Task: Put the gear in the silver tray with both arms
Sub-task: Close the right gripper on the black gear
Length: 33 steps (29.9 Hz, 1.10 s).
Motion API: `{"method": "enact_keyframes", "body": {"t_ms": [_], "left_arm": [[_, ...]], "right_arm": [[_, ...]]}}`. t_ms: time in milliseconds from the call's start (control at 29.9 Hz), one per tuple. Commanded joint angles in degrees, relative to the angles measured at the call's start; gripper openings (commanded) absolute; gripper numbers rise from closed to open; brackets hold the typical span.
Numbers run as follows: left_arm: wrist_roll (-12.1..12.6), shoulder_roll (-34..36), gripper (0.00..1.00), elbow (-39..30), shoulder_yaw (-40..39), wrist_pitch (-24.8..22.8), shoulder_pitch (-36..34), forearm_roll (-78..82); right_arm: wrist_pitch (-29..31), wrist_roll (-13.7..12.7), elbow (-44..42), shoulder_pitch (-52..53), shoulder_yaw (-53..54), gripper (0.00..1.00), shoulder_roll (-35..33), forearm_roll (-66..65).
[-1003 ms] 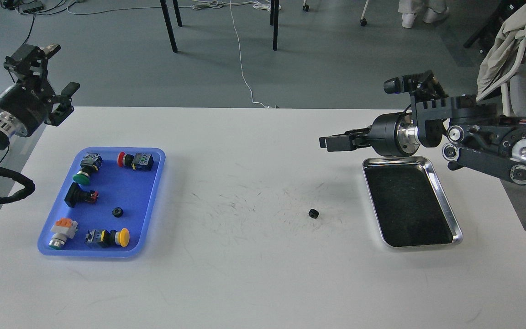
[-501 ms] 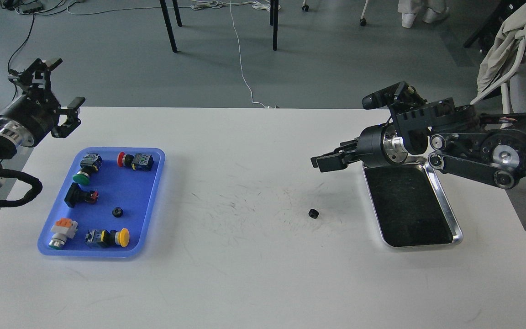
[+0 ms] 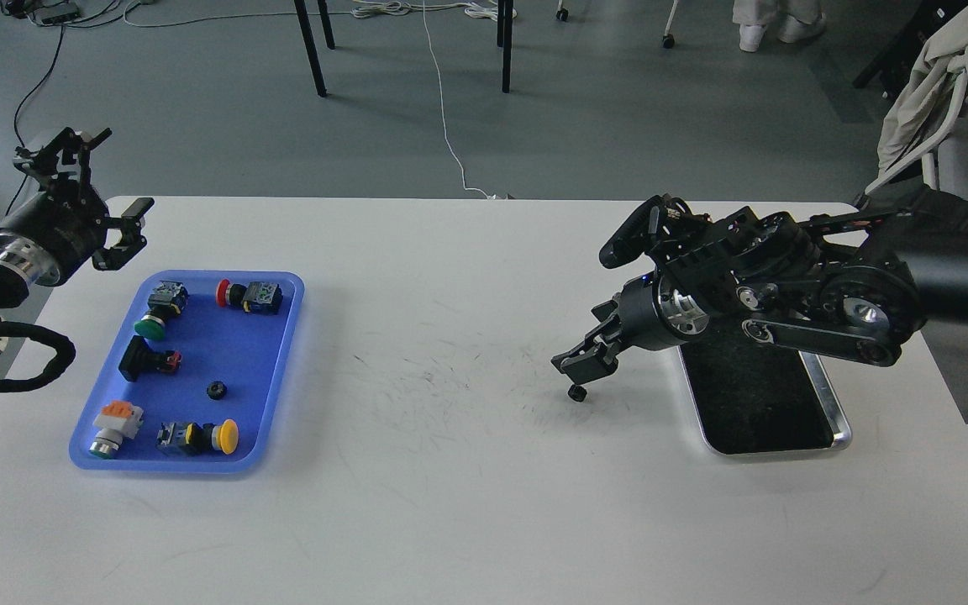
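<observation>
Here our right black claw gripper [image 3: 575, 365] hovers just above the small black gear [image 3: 576, 392], jaw state unclear; our left black claw gripper [image 3: 106, 206] gapes apart.

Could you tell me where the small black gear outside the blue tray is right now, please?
In the head view, the gear lies on the white table right of centre, just under the right gripper and left of the silver tray.

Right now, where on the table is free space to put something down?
The white table is bare between the blue tray and the small black gear, and along the whole near edge. It is crowded at the right: the right gripper hangs over the gear beside the silver tray.
</observation>
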Motion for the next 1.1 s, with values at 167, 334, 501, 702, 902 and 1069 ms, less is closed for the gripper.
{"method": "enact_keyframes", "body": {"t_ms": [167,334,501,702,902,1069], "left_arm": [[-0.18,-0.38,0.96,1.4,-0.11,0.0,0.53,-0.01],[-0.26,-0.47,0.96,1.66,-0.11,0.0,0.62,-0.01],[-0.26,-0.47,0.97,1.66,-0.11,0.0,0.7,-0.01],[-0.26,-0.47,0.97,1.92,-0.2,0.0,0.7,-0.01],[-0.35,-0.47,0.97,2.19,-0.2,0.0,0.79,-0.09],[-0.44,-0.64,0.97,2.19,-0.29,0.0,0.79,-0.18]], "right_arm": [[0.0,1.46,-2.26,-0.04,-3.79,0.88,2.12,-0.91],[0.08,1.81,-2.18,-0.22,-3.97,0.85,3.17,-0.91],[0.87,3.04,-2.18,-0.04,-5.82,0.79,3.52,-1.09],[1.4,3.13,-2.61,-0.39,-6.08,0.79,4.05,-1.17],[1.84,3.13,-3.49,-0.83,-6.17,0.73,4.49,-1.17],[1.84,3.13,-4.37,-1.54,-6.78,0.71,5.19,-1.17]]}}
